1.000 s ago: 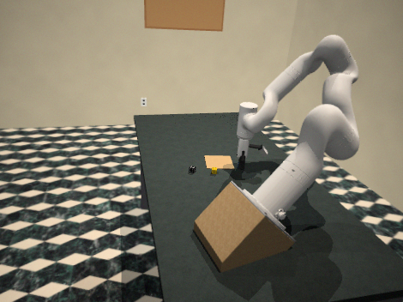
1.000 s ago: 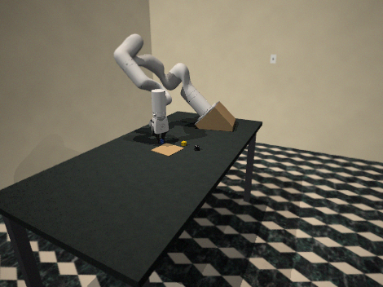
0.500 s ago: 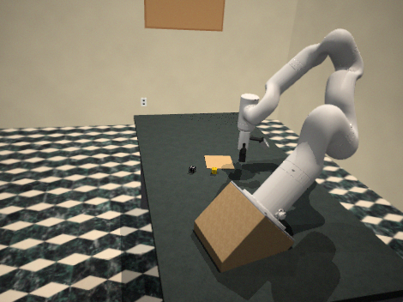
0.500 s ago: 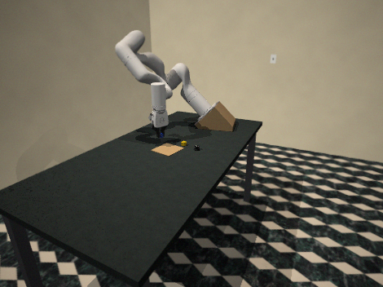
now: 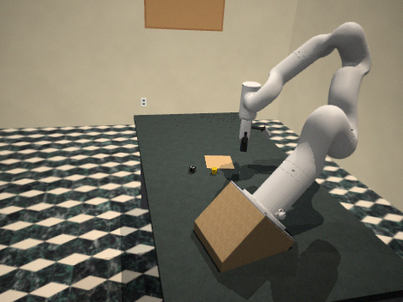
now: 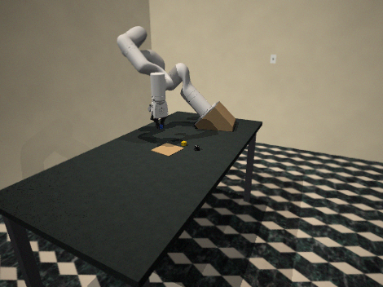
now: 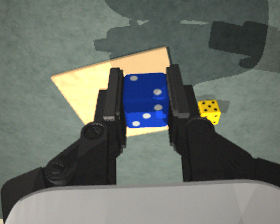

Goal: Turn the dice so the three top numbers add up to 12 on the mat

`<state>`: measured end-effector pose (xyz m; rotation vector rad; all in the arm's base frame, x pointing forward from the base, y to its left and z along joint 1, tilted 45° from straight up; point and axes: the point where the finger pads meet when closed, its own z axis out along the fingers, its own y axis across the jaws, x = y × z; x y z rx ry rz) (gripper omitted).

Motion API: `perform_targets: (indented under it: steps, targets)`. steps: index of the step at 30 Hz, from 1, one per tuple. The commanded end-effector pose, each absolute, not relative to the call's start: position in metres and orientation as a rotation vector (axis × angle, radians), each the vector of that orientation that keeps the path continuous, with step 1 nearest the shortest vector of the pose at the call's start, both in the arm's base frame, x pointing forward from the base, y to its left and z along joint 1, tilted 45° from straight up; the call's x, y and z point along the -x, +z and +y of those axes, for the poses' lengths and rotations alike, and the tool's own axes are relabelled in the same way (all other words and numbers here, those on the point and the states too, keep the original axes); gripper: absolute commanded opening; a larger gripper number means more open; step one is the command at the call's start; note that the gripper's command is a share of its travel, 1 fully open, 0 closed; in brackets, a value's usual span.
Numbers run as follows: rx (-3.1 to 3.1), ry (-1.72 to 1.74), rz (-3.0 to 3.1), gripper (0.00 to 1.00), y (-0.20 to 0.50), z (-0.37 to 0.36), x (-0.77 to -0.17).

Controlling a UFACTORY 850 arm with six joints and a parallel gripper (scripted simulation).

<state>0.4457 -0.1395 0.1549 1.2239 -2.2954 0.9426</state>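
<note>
Wrist view: gripper (image 7: 145, 97), fingers narrowed and clamped on a blue die (image 7: 145, 100), held in the air above the table beside the tan mat (image 7: 81, 87). Nothing lies on the mat. Yellow die (image 7: 210, 111) sits on the dark table (image 5: 180, 220) just beside the mat's edge; black die (image 5: 192, 169) farther from the mat, on the same side. Top and exterior views show the arm's tan wedge base (image 5: 233, 230).

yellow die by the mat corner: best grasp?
Take the yellow die from straight above, fingers on two opposite side faces. It lies flat on the table just off the mat, sides free and the black die well apart. The gripper is shut on the blue die, so release first.
</note>
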Motion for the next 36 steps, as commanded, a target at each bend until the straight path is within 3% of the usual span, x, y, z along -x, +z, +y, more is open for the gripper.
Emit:
perform_targets:
  steps: [1, 36]
  targets:
    - [-1.224, 0.943, -2.296, 0.21, 0.157, -0.138, -0.446]
    - [-1.857, 0.657, -1.614, 0.21, 0.121, -0.104, -0.494]
